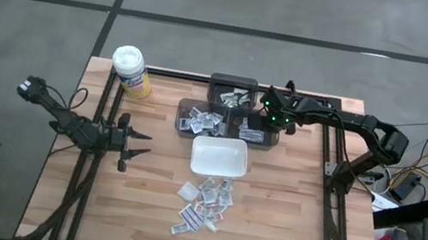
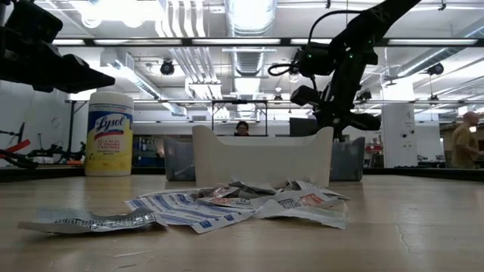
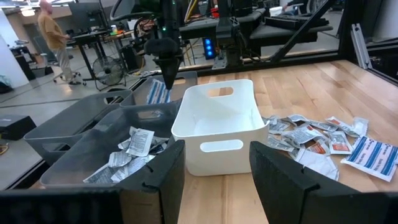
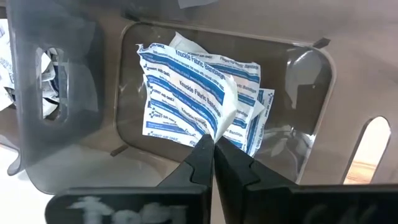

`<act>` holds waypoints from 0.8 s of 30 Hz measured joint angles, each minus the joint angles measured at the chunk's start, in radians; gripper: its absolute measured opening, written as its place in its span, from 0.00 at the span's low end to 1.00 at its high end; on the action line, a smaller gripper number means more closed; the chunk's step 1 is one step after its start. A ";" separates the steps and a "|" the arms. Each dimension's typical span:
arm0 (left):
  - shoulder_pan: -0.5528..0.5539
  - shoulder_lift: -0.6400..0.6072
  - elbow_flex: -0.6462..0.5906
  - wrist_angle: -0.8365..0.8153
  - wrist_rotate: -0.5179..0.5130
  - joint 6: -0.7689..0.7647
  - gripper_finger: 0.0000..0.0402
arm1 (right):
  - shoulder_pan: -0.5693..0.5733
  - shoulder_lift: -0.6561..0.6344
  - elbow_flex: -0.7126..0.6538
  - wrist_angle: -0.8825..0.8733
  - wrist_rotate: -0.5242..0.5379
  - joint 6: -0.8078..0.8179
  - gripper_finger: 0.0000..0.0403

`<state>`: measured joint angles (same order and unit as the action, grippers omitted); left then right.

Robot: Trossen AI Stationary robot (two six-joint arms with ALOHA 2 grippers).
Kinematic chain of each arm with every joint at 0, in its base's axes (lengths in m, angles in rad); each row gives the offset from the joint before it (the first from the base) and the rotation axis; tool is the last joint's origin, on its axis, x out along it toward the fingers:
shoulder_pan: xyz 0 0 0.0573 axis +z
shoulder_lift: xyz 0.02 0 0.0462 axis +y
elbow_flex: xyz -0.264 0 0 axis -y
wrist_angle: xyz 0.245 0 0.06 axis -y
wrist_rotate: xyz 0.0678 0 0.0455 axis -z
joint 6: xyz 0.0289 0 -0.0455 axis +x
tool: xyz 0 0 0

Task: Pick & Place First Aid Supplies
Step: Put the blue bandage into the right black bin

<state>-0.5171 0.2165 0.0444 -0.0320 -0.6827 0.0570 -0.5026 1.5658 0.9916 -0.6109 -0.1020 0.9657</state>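
Though hidden overhead, blue-striped packets (image 4: 199,99) binned.

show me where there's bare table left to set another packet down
Bare wood lies between the left gripper and the white dish, along the near edge below the loose packets, and right of the pile toward the table's right side. Crowded: the grey bins behind the dish, where the right gripper hangs.
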 joint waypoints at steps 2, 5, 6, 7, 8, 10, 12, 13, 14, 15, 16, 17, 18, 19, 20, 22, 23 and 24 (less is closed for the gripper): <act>0.000 0.000 0.001 -0.003 0.000 0.000 0.44 | 0.000 0.000 0.000 0.000 0.000 -0.003 0.02; 0.000 0.000 0.001 -0.004 0.000 0.000 0.44 | 0.000 0.000 0.000 0.000 0.000 -0.023 0.02; 0.000 0.000 0.001 -0.004 0.000 0.000 0.44 | 0.000 0.000 0.000 0.000 0.000 -0.026 0.02; 0.000 0.000 0.001 -0.004 0.000 0.000 0.44 | 0.000 0.000 0.000 0.000 0.000 -0.030 0.02; 0.000 0.000 0.001 -0.004 0.000 0.000 0.44 | 0.000 0.000 0.000 0.000 0.000 -0.034 0.02; 0.000 0.000 0.001 -0.004 0.000 0.000 0.44 | 0.000 0.000 0.000 0.000 0.000 -0.051 0.02; 0.000 0.000 0.001 -0.004 0.000 0.000 0.44 | 0.000 0.000 0.000 0.002 0.000 -0.059 0.02; 0.000 0.000 0.001 -0.004 0.000 0.000 0.44 | 0.000 0.000 0.000 0.005 0.000 -0.060 0.02; 0.000 0.000 0.001 -0.005 0.000 0.000 0.44 | 0.000 0.000 0.000 0.009 0.000 -0.061 0.02; 0.000 0.000 0.001 -0.005 0.000 0.000 0.44 | 0.000 0.000 0.000 0.015 0.000 -0.061 0.02; 0.000 0.000 0.001 -0.005 0.000 0.000 0.44 | 0.000 0.000 0.000 0.023 -0.001 -0.061 0.02; 0.000 0.000 0.001 -0.005 0.000 0.000 0.44 | 0.000 0.000 0.000 0.029 0.000 -0.061 0.02; 0.000 0.000 0.001 -0.005 0.000 0.000 0.44 | 0.000 0.000 0.000 0.034 -0.001 -0.061 0.02; 0.000 0.000 0.001 -0.005 0.000 0.000 0.44 | 0.000 0.000 0.000 0.040 -0.001 -0.061 0.02; 0.000 0.000 0.001 -0.005 0.000 0.000 0.44 | 0.000 0.000 0.000 0.046 -0.001 -0.061 0.03; 0.000 0.000 0.001 -0.005 0.000 0.000 0.44 | 0.000 0.000 0.000 0.050 -0.001 -0.061 0.04; 0.000 0.000 0.001 -0.005 0.000 0.000 0.44 | 0.000 0.000 0.000 0.050 -0.001 -0.061 0.05; 0.000 0.000 0.001 -0.005 0.000 0.000 0.44 | 0.000 0.000 -0.001 0.050 -0.001 -0.060 0.07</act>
<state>-0.5171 0.2165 0.0452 -0.0372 -0.6830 0.0570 -0.5026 1.5658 0.9906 -0.5613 -0.1032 0.9056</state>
